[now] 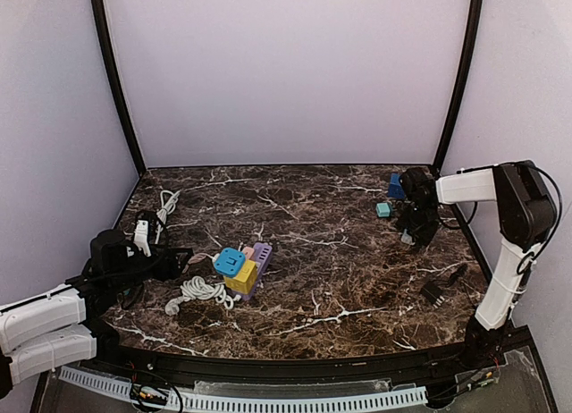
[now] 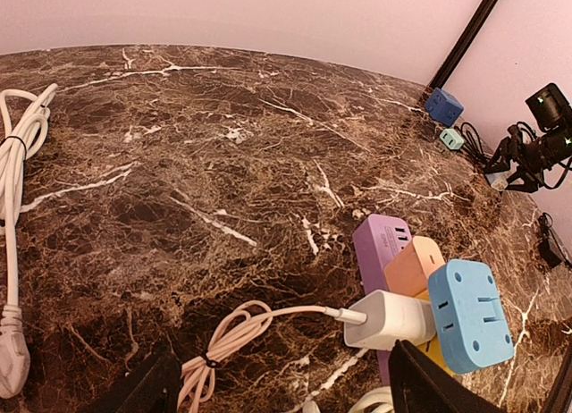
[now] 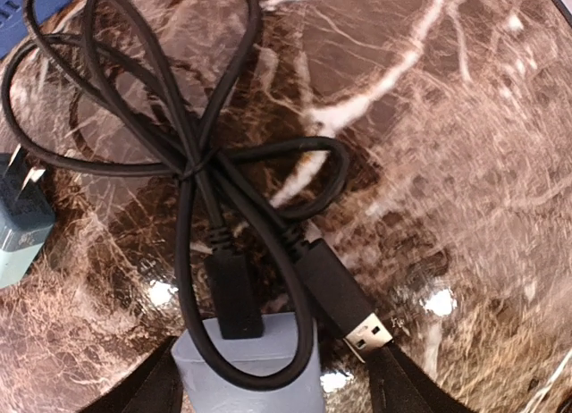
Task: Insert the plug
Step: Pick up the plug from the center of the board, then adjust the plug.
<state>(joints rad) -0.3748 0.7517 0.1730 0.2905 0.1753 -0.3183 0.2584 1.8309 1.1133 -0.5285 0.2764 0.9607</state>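
Lowest in the top view, the left gripper [image 2: 281, 377] hovers low over the marble table [image 1: 340, 252] at the lower left, fingers wide and nothing between them. Just ahead of it lies the purple power strip [image 2: 380, 243]. A white charger [image 2: 391, 319] is already seated in its side, and a blue adapter [image 2: 469, 316] sits on top. The charger's pinkish cable [image 1: 201, 290] runs left toward the left gripper.

Further up on the right, the right gripper [image 3: 275, 352] points down over a pale grey block [image 3: 246, 368]. Its fingers are apart and straddle the block, and a gap shows on one side, so it looks unclamped. A bundled black cable [image 3: 192, 163] has one end in that block. Its USB plug [image 3: 366, 332] lies loose on the marble just beside the block, and the block is probably the plug to insert. If so, the insertion is not done: the plug must still be grasped and brought to a socket.

A teal adapter [image 1: 383, 210] and a blue cube [image 1: 396, 186] lie close behind the right gripper, near the right frame post. The middle of the table between strip and gripper offers open room. The left side is tighter, with a spare white plug [image 1: 143, 236] and its cord by the wall.
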